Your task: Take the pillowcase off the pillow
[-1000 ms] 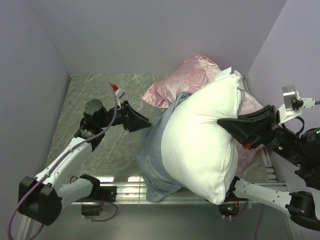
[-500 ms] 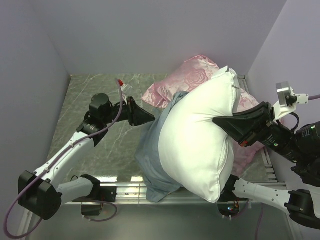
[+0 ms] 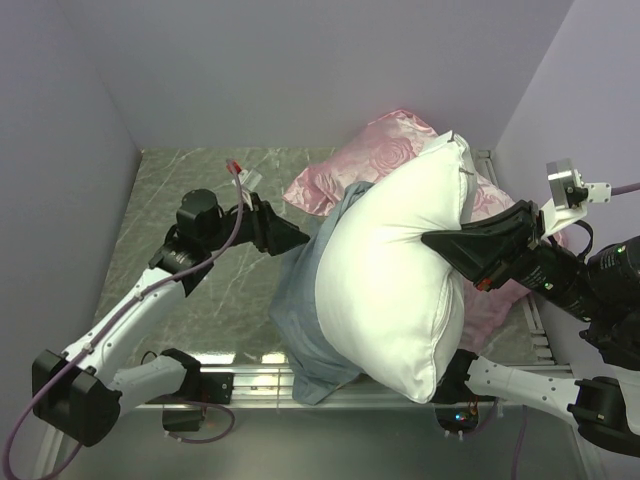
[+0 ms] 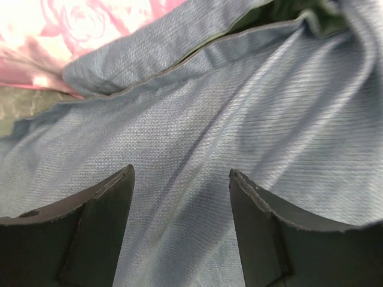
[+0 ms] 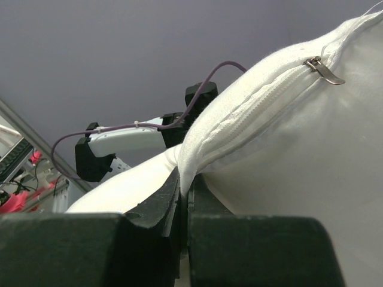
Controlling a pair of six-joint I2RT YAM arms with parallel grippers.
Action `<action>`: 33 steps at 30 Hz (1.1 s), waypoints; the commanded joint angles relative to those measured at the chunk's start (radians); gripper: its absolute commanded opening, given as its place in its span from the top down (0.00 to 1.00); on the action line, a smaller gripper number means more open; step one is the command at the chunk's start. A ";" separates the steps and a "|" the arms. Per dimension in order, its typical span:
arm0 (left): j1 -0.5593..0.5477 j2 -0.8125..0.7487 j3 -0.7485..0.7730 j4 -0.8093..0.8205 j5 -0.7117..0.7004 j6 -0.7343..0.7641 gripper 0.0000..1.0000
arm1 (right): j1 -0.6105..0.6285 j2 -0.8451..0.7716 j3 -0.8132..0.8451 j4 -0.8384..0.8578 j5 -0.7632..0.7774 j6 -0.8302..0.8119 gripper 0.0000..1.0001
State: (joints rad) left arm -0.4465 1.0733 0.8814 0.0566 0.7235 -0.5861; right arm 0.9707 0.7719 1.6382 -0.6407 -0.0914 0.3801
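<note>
The plump white pillow (image 3: 395, 285) hangs lifted in the middle right of the top view. My right gripper (image 3: 440, 243) is shut on its seam edge; the right wrist view shows the jaws pinching the white zippered seam (image 5: 197, 152). The pillowcase (image 3: 305, 300), grey-blue side out, hangs under and left of the pillow. My left gripper (image 3: 300, 240) is open at the pillowcase's upper left edge. In the left wrist view its fingers (image 4: 96, 209) stand wide apart just above the grey-blue cloth (image 4: 197, 119), holding nothing.
A shiny pink rose-patterned pillow (image 3: 385, 150) lies at the back right, partly under the white pillow; it also shows in the left wrist view (image 4: 72, 30). The dark marble tabletop (image 3: 190, 290) is walled on the left, back and right. A metal rail (image 3: 250, 375) runs along the near edge.
My left gripper is still at the pillowcase's edge. My right gripper still holds the pillow about where it was.
</note>
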 commanded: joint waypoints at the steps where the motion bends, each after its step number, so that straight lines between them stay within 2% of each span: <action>1: 0.023 -0.073 0.036 0.017 -0.038 0.025 0.30 | 0.002 -0.003 0.041 0.061 -0.030 0.002 1.00; 12: 0.042 -0.064 0.037 0.055 0.214 0.055 0.29 | 0.000 0.003 0.037 0.068 -0.036 0.000 1.00; 22: -0.034 0.017 0.090 0.023 0.165 0.094 0.33 | 0.000 0.012 0.049 0.070 -0.041 0.002 1.00; 25: -0.047 0.033 0.091 0.041 0.134 0.077 0.52 | 0.000 0.013 0.048 0.073 -0.039 0.003 1.00; 26: -0.047 0.036 0.091 0.037 0.079 0.074 0.70 | 0.002 0.013 0.048 0.073 -0.041 0.005 1.00; 27: -0.047 0.040 0.096 0.017 0.036 0.074 0.81 | 0.002 0.015 0.054 0.072 -0.041 0.003 1.00; 28: -0.049 0.046 0.105 0.000 0.004 0.072 0.97 | 0.002 0.017 0.055 0.072 -0.039 0.003 1.00; 29: -0.047 0.071 0.111 -0.038 -0.039 0.069 0.99 | 0.000 0.018 0.058 0.070 -0.039 0.003 1.00; 30: -0.047 0.085 0.117 -0.053 -0.140 0.051 0.99 | 0.000 0.021 0.061 0.070 -0.041 0.003 1.00; 33: -0.035 0.169 0.122 -0.104 -0.260 -0.003 0.99 | 0.002 0.020 0.071 0.069 -0.041 0.003 1.00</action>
State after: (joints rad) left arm -0.4953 1.1755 0.9714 -0.0006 0.6716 -0.5442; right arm 0.9707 0.7845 1.6562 -0.6525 -0.0937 0.3801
